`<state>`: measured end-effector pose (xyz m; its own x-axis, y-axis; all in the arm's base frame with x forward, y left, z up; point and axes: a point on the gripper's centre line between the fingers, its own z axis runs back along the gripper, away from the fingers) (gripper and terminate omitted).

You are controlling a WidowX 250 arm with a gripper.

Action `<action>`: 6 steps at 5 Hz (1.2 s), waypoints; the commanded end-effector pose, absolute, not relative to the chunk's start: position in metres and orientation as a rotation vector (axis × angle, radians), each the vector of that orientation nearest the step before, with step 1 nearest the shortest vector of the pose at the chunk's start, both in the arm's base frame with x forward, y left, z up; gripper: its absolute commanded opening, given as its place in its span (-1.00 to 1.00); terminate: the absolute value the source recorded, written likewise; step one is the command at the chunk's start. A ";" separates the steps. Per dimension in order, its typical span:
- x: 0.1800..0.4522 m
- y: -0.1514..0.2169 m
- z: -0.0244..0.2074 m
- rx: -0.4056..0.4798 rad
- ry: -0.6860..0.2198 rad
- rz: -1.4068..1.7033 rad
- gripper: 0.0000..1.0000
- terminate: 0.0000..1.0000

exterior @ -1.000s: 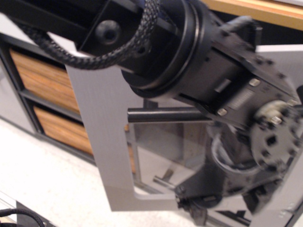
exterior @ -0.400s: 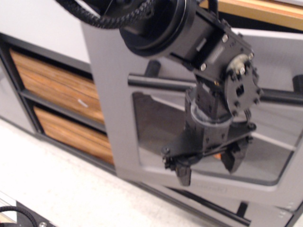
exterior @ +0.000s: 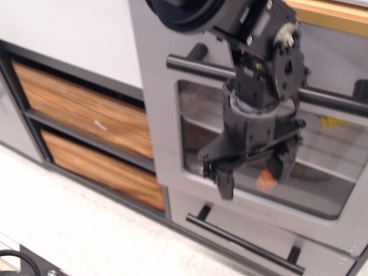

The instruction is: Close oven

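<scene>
The grey oven door with its clear window and thick black bar handle stands upright against the oven front; I cannot tell if a small gap is left. My gripper is open and empty. It hangs in front of the lower part of the window, with one black fingertip low on the left and the other on the right. The arm's wrist crosses the middle of the handle and hides it. Something orange shows low in the window area.
Two wood-grain drawers sit in a dark frame left of the oven. A small grey drawer with a thin black handle is below the door. The speckled white floor lies in front.
The oven door has swung from a tilted, open position up to the oven front. My gripper has moved with it, toward the oven.
</scene>
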<state>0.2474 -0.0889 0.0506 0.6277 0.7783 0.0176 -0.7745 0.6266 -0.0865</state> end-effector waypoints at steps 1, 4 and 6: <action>0.264 -0.079 0.064 -0.101 -0.084 0.917 1.00 -1.00; 0.271 -0.073 0.068 -0.101 -0.092 0.942 1.00 -1.00; 0.271 -0.073 0.069 -0.090 -0.085 0.927 1.00 -1.00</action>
